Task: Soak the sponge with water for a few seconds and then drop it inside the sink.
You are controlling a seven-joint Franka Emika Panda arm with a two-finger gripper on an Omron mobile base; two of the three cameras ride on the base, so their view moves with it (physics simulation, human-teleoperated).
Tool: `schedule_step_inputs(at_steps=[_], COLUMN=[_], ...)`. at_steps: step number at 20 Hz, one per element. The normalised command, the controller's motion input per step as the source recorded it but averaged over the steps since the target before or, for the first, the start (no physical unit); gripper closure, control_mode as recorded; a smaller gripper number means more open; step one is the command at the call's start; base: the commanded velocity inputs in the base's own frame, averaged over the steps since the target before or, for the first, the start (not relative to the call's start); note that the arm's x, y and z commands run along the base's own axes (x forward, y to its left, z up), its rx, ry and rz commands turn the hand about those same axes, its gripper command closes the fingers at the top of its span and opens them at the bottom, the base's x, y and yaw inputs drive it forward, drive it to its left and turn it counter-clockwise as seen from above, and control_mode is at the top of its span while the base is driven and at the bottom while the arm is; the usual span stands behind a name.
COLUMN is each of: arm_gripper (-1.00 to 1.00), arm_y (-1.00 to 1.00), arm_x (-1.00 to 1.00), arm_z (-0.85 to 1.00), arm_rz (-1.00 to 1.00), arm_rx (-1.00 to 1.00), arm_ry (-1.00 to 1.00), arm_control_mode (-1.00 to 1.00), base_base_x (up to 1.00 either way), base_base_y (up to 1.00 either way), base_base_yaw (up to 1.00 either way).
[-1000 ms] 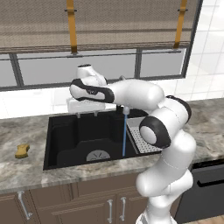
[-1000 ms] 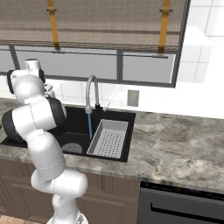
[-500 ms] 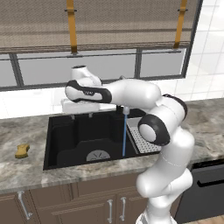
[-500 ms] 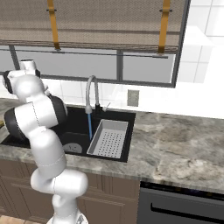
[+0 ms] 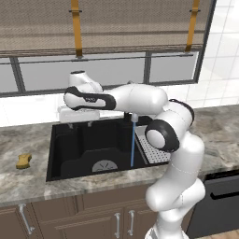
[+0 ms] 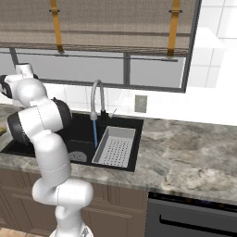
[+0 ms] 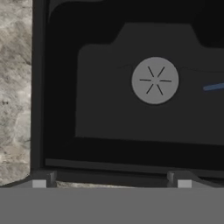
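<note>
Jaws stand wide apart with nothing between them; the gripper (image 5: 79,122) hangs over the front left part of the sink (image 5: 65,163), above the basin and clear of its floor. In the hand view its two finger tips (image 7: 39,183) sit far from each other at the bottom, looking straight down into the sink (image 7: 61,109) at the round grey drain (image 7: 155,80).

The sponge (image 5: 23,161), yellow-orange and lumpy, lies on the grey marbled counter (image 5: 28,182) to the left of the sink, well apart from the gripper and just beside the sink's left rim. It is untouched and dry-side of the basin.

The water (image 5: 132,144) runs as a thin straight blue stream down into the right part of the sink, landing near the drain (image 5: 105,166). From the right base view the stream (image 6: 95,134) drops from the curved silver faucet (image 6: 96,95) behind the sink. In the hand view a short blue streak (image 7: 213,87) shows to the right of the drain.

A grey perforated drainer tray (image 6: 115,147) sits in the right part of the sink, just beside the stream. A window with a woven blind (image 5: 130,23) stands behind the sink.
</note>
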Motion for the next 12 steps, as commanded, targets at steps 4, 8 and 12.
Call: schedule_step_inputs(at_steps=[4, 8, 12], arm_gripper=[-1.0, -1.0, -1.0], arm_y=[0.3, 0.3, 0.27], arm_x=[0.0, 0.0, 0.0], arm_z=[0.0, -0.03, -0.1], arm_rz=[0.0, 0.0, 0.0], arm_rx=[0.01, 0.05, 0.05], arm_ry=[0.04, 0.01, 0.0], arm_control_mode=[-1.0, -1.0, -1.0], base_base_x=[0.0, 0.0, 0.0], base_base_y=[0.0, 0.0, 0.0], base_base_yaw=[0.0, 0.0, 0.0])
